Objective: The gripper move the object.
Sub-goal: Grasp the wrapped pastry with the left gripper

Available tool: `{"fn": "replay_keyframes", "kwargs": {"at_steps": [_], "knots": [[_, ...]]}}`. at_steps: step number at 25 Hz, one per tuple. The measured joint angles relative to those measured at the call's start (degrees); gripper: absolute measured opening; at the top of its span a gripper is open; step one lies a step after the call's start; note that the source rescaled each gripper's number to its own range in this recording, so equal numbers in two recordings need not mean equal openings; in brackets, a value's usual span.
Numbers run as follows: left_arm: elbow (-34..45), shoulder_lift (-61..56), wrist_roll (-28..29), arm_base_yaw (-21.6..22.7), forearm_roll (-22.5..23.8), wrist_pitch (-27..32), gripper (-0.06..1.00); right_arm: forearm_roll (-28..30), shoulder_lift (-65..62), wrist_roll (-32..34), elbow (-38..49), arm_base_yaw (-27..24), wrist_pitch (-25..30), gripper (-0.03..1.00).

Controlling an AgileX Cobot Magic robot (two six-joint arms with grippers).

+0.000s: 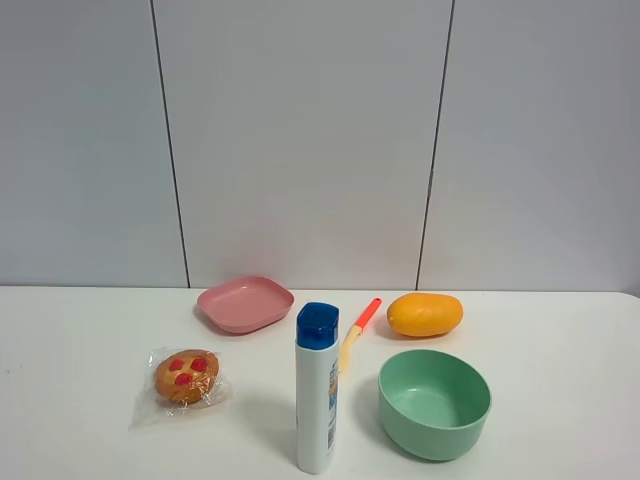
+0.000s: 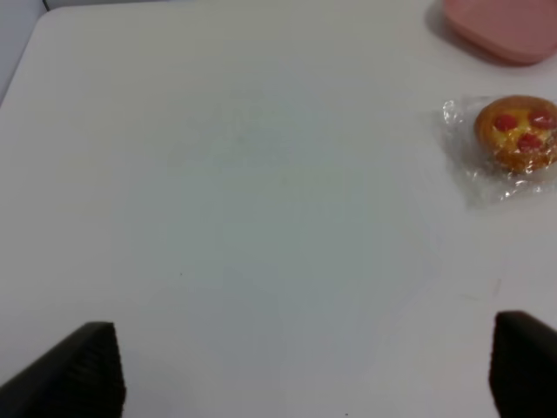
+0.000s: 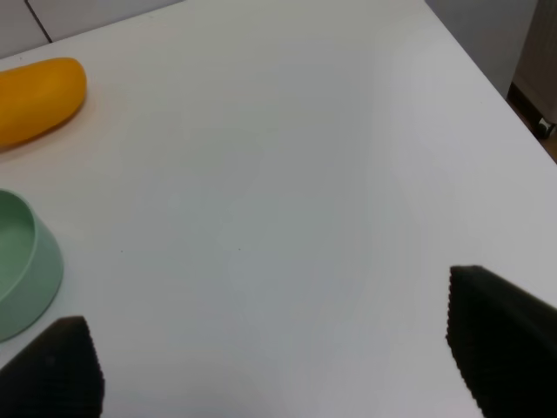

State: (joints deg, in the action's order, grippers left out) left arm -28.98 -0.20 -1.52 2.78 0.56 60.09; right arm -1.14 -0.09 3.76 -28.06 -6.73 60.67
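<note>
The object, a round golden-brown pastry [image 1: 186, 376] with red dots in crinkly clear plastic, lies on the white table at the front left. It also shows in the left wrist view [image 2: 517, 132], far from the fingers. My left gripper [image 2: 305, 370] is open and empty over bare table; its black fingertips [image 2: 83, 370] show at the frame's edge. My right gripper [image 3: 278, 357] is open and empty over bare table near the right edge. Neither gripper shows in the exterior high view.
A pink plate [image 1: 245, 303] sits behind the pastry. A white bottle with a blue cap [image 1: 317, 390] stands at the front middle. A green bowl [image 1: 434, 402], an orange mango [image 1: 425, 314] and an orange-handled knife [image 1: 357, 330] lie to the right.
</note>
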Motion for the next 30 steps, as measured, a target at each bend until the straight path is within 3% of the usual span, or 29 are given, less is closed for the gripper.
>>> {"fn": "replay_keyframes", "kwargs": {"at_steps": [1, 9, 12, 15, 18, 22, 27, 30], "knots": [[0.0, 0.0, 0.0, 0.0, 0.0, 0.0, 0.86, 0.0, 0.0, 0.0, 0.0, 0.0, 0.0, 1.0], [0.0, 0.0, -0.1, 0.0, -0.1, 0.0, 0.86, 0.0, 0.0, 0.0, 0.0, 0.0, 0.0, 1.0], [-0.4, 0.0, -0.1, 0.0, -2.1, -0.1, 0.86, 0.0, 0.0, 0.0, 0.0, 0.0, 0.0, 1.0], [-3.7, 0.0, -2.6, 0.0, -8.0, -4.1, 0.86, 0.0, 0.0, 0.0, 0.0, 0.0, 0.0, 1.0], [-8.4, 1.1, -8.8, 0.0, -14.7, -8.7, 0.86, 0.0, 0.0, 0.0, 0.0, 0.0, 0.0, 1.0], [-13.6, 7.6, -21.4, 0.0, -25.9, -9.5, 0.86, 0.0, 0.0, 0.0, 0.0, 0.0, 0.0, 1.0], [-16.6, 19.1, -40.1, 0.0, -43.4, -8.3, 0.86, 0.0, 0.0, 0.0, 0.0, 0.0, 0.0, 1.0], [-16.8, 24.7, -48.1, 0.0, -48.8, -8.2, 0.86, 0.0, 0.0, 0.0, 0.0, 0.0, 0.0, 1.0]]}}
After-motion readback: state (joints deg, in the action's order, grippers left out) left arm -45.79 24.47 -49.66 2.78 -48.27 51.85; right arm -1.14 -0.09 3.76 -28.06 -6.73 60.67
